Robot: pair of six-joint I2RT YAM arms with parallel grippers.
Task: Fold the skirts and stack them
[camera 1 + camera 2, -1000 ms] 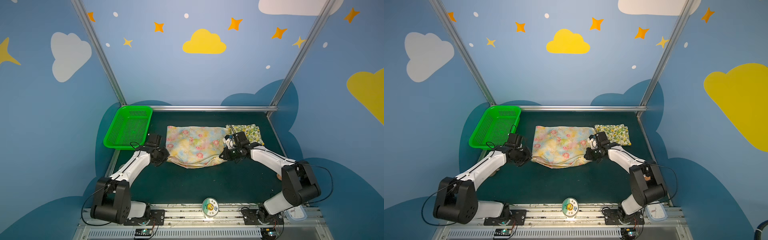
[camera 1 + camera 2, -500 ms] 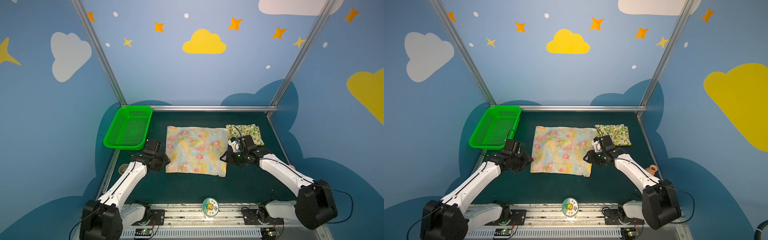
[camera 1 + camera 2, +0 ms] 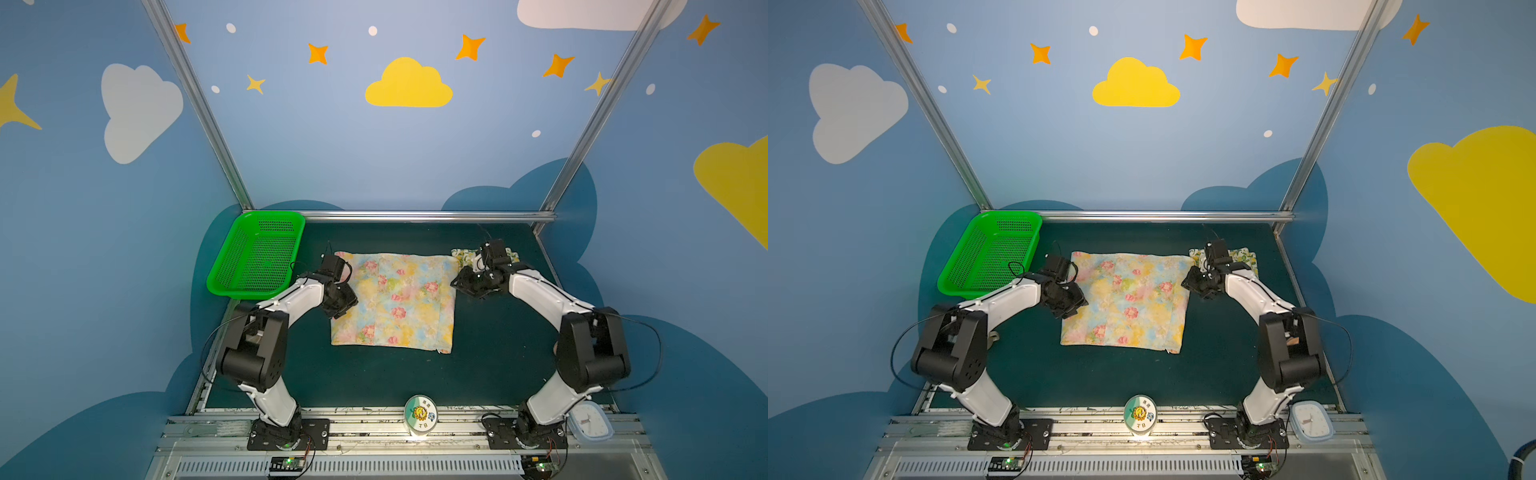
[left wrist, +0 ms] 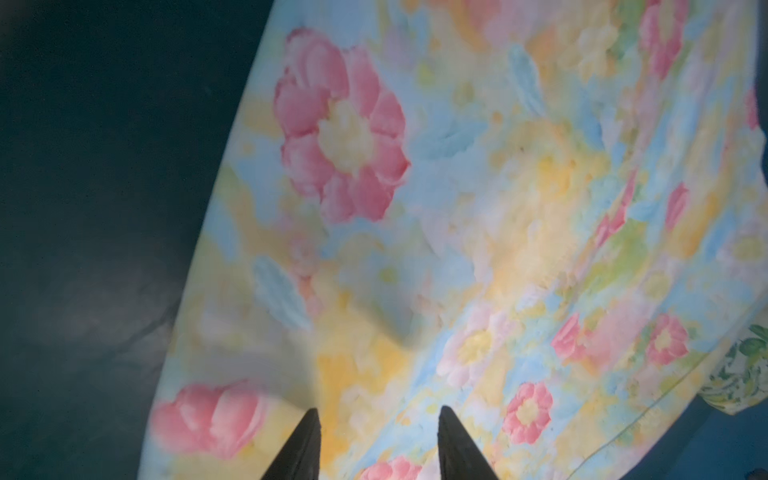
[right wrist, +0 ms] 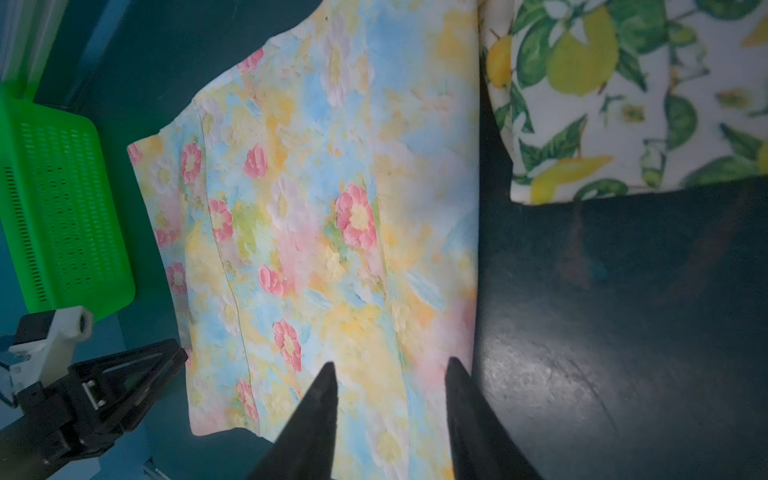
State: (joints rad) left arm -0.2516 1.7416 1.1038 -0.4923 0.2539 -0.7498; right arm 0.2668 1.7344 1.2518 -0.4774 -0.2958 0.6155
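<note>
The dark green worktop [image 3: 490, 365] is carrying everything. The flowered skirt [image 3: 399, 303], pale yellow with pink blooms, is lying spread flat in the middle of it in both top views [image 3: 1129, 307], roughly square, with its near right corner curling slightly.

The green mesh basket [image 3: 257, 253] is sitting at the far left corner, apart from the flowered skirt.

The lemon skirt [image 3: 463, 255] is lying folded small at the far right, just beside the flowered skirt's far right corner. The right arm's wrist is hiding much of it in both top views. The right wrist view is showing its lemons and leaves clearly [image 5: 623, 104].

The left pincer [image 3: 347, 305] is hanging over the flowered skirt's left edge, about halfway along. In the left wrist view [image 4: 378, 415] its fingers [image 4: 303, 449] are standing apart with nothing between them, the cloth lying below. Whether the tips are touching the cloth, I cannot tell.

The right pincer [image 3: 459, 282] is hanging at the skirt's right edge, toward the far corner. Its fingers [image 5: 320, 415] are likewise standing apart and gripping nothing [image 5: 388, 368], one over the cloth and one at its border.

A pale blue clock [image 3: 590, 422] is resting by the right arm's base.

A round badge [image 3: 420, 415] is sitting on the front rail between the arms.
</note>
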